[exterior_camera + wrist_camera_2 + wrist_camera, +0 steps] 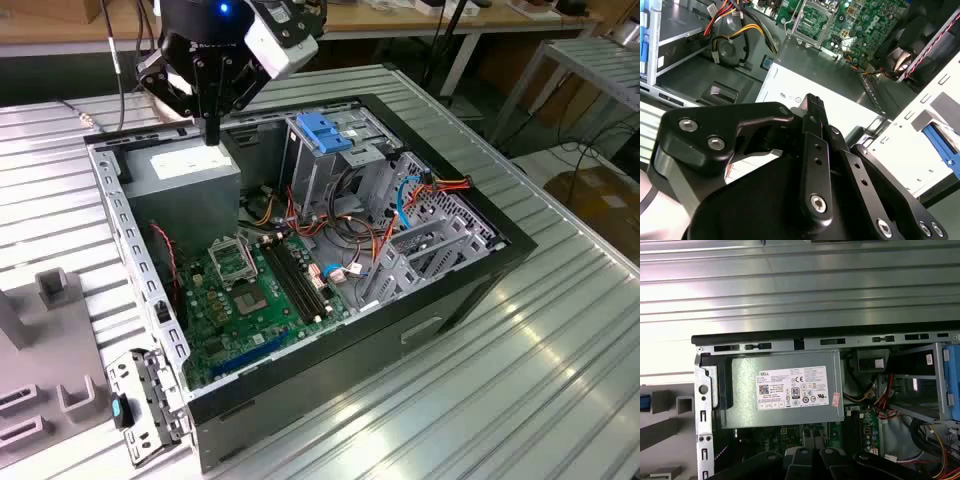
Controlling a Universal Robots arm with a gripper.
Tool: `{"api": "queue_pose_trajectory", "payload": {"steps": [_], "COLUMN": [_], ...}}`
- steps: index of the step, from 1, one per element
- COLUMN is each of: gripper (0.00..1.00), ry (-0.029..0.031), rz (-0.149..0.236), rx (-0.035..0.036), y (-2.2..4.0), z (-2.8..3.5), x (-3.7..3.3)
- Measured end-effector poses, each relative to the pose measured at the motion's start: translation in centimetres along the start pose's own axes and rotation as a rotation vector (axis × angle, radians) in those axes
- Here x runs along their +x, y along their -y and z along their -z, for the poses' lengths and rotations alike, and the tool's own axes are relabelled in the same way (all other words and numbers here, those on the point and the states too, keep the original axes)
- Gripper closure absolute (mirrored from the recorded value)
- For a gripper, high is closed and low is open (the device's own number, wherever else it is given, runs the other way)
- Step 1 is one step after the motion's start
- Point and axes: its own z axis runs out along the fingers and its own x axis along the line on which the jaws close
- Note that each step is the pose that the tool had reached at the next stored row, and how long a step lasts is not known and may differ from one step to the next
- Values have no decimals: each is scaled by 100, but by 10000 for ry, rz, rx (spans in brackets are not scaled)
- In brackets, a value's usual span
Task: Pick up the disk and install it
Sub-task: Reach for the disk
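Hovering at eleven o'clock in the exterior view, the gripper (212, 132) is clenched empty above the power supply (190, 178); the second wrist view shows the blue-railed disk (940, 143) in a grey holder (940, 107) outside the case (866, 89); the first wrist view, the supply's printed white label (792, 388).

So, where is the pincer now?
In the exterior view's upper left, the pincer hangs over the grey power supply in the computer case, the drive cage farther toward that view's right.
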Motion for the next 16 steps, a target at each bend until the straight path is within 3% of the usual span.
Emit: {"api": "queue_pose_trajectory", "payload": {"steps": [16], "gripper": [89], "ry": [0], "rz": [-1], "rx": [0], "y": [9], "z": [3], "x": [116]}}
